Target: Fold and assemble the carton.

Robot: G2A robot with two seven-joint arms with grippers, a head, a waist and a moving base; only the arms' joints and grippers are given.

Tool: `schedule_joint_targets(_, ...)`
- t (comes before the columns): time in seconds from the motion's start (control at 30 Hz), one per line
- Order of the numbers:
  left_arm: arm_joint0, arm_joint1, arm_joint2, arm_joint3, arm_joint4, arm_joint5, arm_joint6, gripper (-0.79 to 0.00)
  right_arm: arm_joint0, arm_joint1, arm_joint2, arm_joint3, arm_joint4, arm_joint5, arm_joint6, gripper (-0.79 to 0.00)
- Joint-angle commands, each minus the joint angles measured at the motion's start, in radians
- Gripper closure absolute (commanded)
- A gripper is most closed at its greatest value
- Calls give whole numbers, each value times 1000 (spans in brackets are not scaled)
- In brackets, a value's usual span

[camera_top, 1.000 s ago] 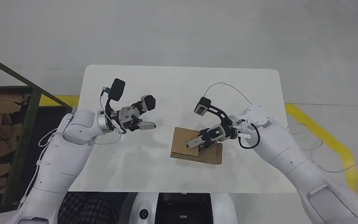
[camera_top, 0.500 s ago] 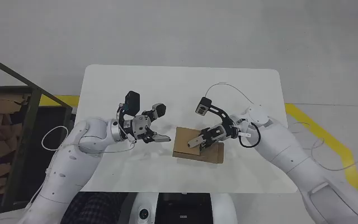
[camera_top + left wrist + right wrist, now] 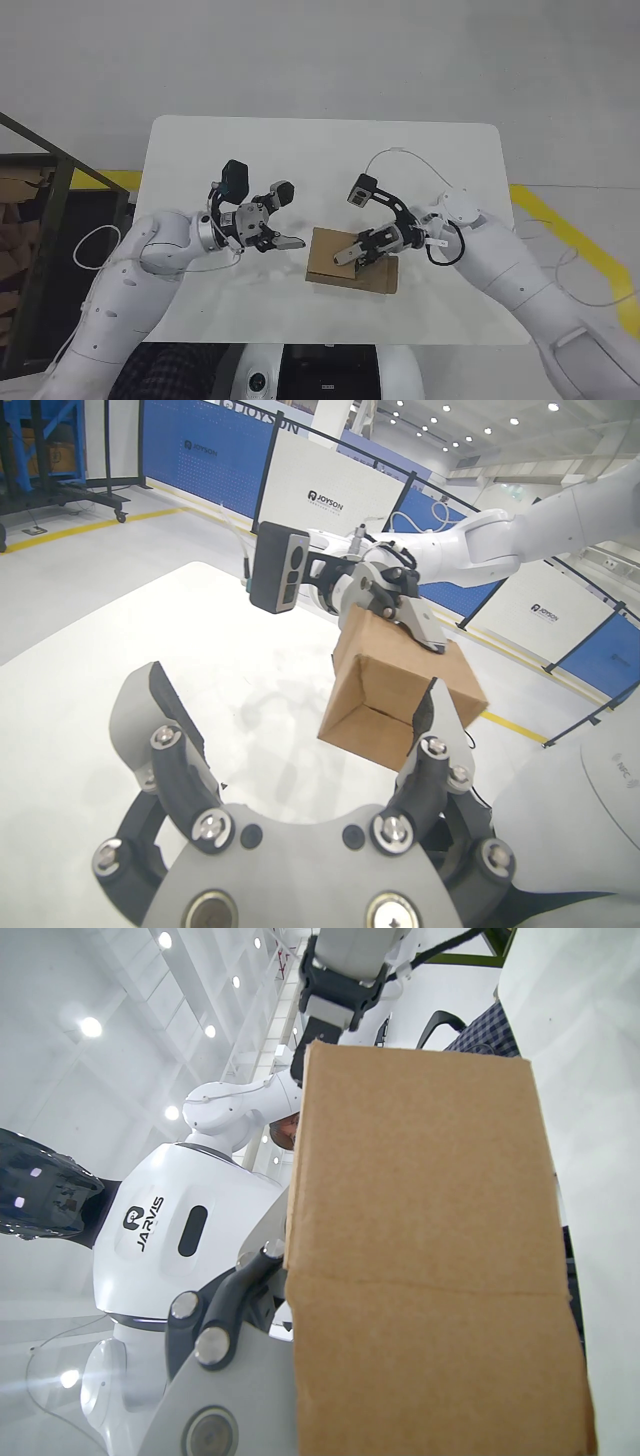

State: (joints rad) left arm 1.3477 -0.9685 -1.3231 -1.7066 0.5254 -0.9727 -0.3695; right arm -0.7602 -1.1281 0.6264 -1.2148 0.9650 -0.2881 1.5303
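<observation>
Above table [image 3: 420, 160]: 1 carton [image 3: 325, 268], R gripper [image 3: 347, 256] pinching it; L gripper [image 3: 291, 215] spread, near its open end.

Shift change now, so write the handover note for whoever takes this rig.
Left gripper: open, empty, facing the open end of the carton.
Right gripper: shut on the carton, one finger on its upper panel.
Carton: held up near the front edge of the table, before the robot.
Done: carton opened out into a box shape.
Left: close the open end and finish the assembly.
</observation>
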Motion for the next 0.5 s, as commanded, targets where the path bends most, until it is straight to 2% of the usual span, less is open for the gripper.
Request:
schedule_joint_targets(0.0, 0, 0, -5, 20, -1, -16, 23, -785, -7, 1, 11, 5, -1, 5, 6, 0)
schedule_joint_targets(0.2, -6, 5, 7, 48, -17, -40, 42, -785, 0, -11, -2, 77, 7, 8, 6, 0)
schedule_joint_targets(0.47, 8, 32, 36, -39, 20, -40, 68, -785, 45, -39, -26, 157, 2, 4, 6, 0)
